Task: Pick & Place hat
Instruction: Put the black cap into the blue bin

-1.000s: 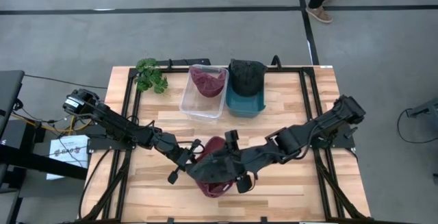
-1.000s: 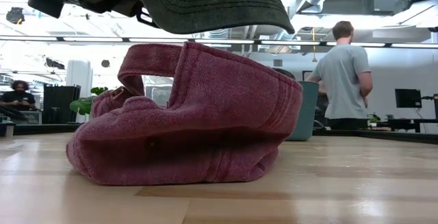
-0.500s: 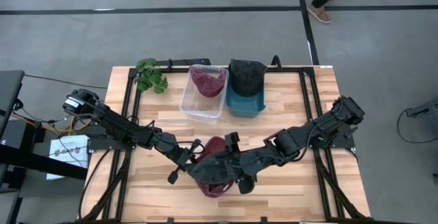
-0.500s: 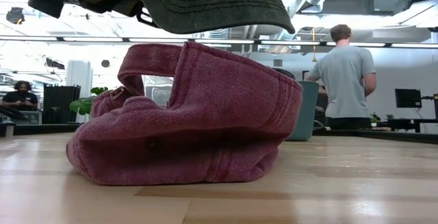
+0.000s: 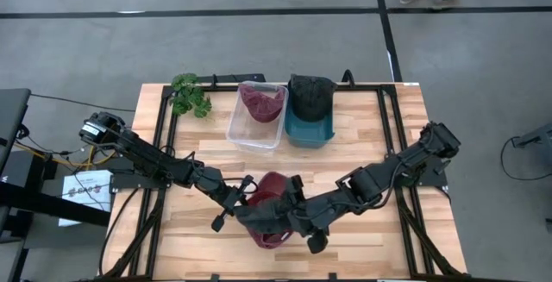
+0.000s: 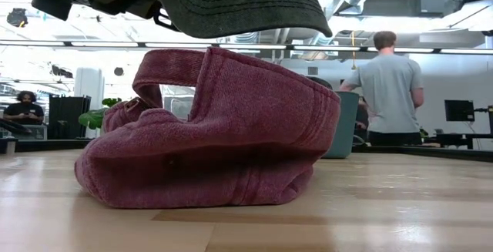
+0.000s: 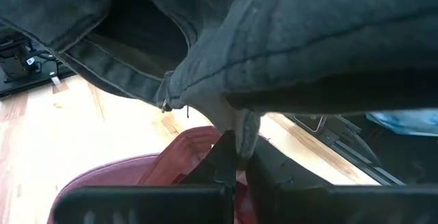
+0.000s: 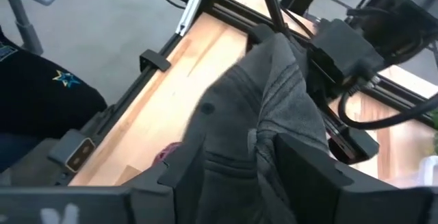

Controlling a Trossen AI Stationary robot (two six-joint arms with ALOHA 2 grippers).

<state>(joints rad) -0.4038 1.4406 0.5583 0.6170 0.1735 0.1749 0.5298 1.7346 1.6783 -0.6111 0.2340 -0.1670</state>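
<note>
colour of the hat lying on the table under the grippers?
Maroon hat, a washed dark red; it shows best in the low view.

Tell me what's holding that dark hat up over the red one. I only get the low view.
Observer: The left pincer is shut on a fold of the dark hat, right above the red hat.
Operator: Just that one arm?
Observer: No, the right pincer is at the hat's cloth too, coming from the other side.
Operator: Where might the hat go?
Observer: Probably the teal bin at the table's back, which already has a black cap in it.
</note>
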